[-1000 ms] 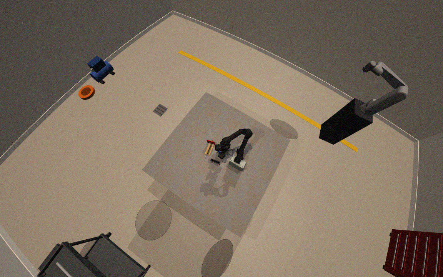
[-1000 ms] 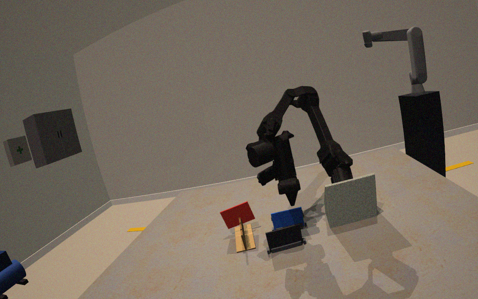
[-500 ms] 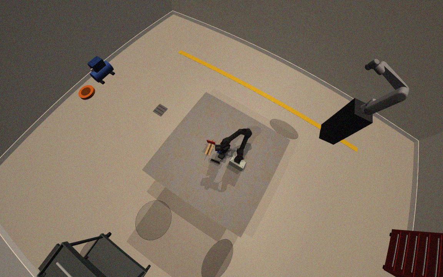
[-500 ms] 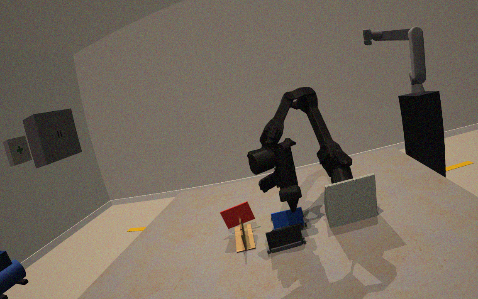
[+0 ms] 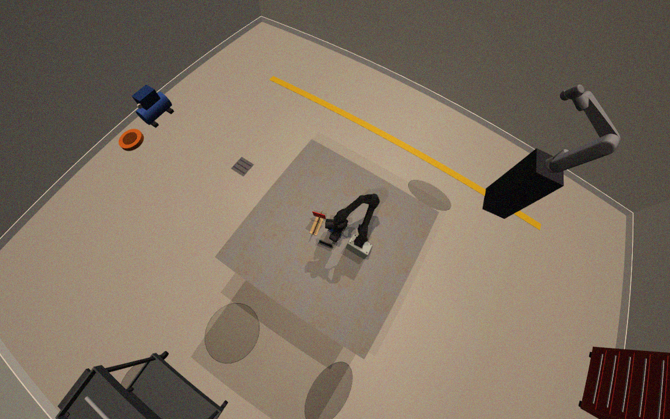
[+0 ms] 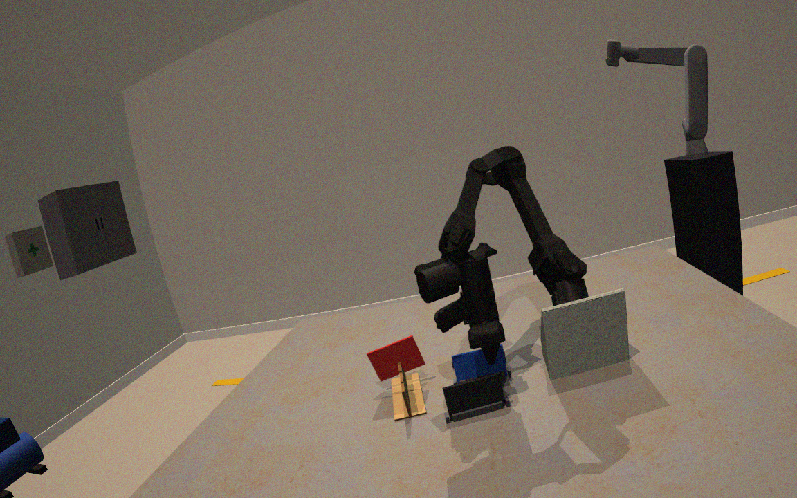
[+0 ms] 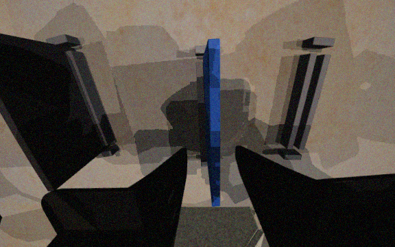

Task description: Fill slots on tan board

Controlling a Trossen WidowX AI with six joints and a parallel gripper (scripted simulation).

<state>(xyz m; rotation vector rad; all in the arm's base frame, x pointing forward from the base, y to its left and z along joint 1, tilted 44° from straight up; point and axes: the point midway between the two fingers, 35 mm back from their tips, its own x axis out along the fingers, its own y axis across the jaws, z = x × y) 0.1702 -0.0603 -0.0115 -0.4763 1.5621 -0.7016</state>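
Our arm [image 5: 366, 199] [image 6: 504, 160] is bent over the middle holder, tan board [image 5: 317, 224] [image 6: 404, 386] standing off to the left w/ the red board [image 5: 319, 214] [image 6: 396, 359] crosswise at its far end. Black board [image 5: 325, 243] [image 6: 474, 394] [image 7: 36, 103] sits in the near holder; blue board [image 5: 331, 230] [image 6: 470, 366] [image 7: 214, 103] is upright in the middle one. We judge we're at the blue pick-up: gripper [image 5: 335, 231] [image 6: 492, 359] [image 7: 210, 152] approx. half open, tips either side of blue, nothing gripped. Next we need to centre, close, lift straight up, then go L to an open slot, notch down
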